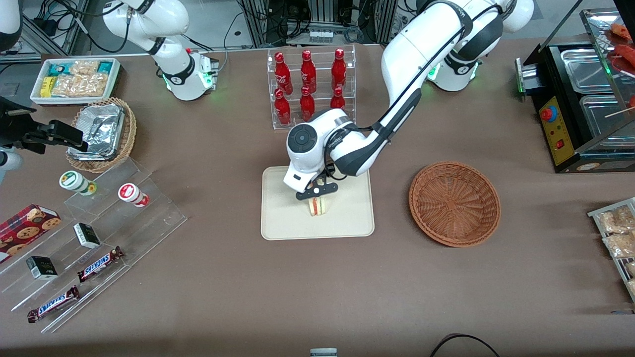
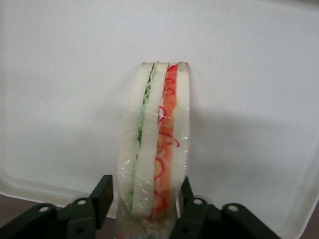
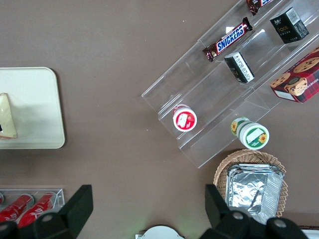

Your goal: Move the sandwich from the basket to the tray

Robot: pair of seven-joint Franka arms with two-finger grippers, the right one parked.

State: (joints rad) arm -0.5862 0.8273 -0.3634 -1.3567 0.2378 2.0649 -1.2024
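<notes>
**Sandwich being released over the tray**

The gripper (image 1: 317, 194) is opening its 2 fingers (image 2: 102, 191) to release the wrapped sandwich (image 1: 317, 206), which stands on edge on the cream tray (image 1: 278, 218). The wicker basket (image 1: 454, 203) lies beside the tray, toward the working arm's end.

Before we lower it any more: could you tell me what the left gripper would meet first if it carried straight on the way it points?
Probably the tray. The left gripper points down at it, with the sandwich between its fingers; the sandwich's lower edge would touch first, if it isn't already resting there.
</notes>
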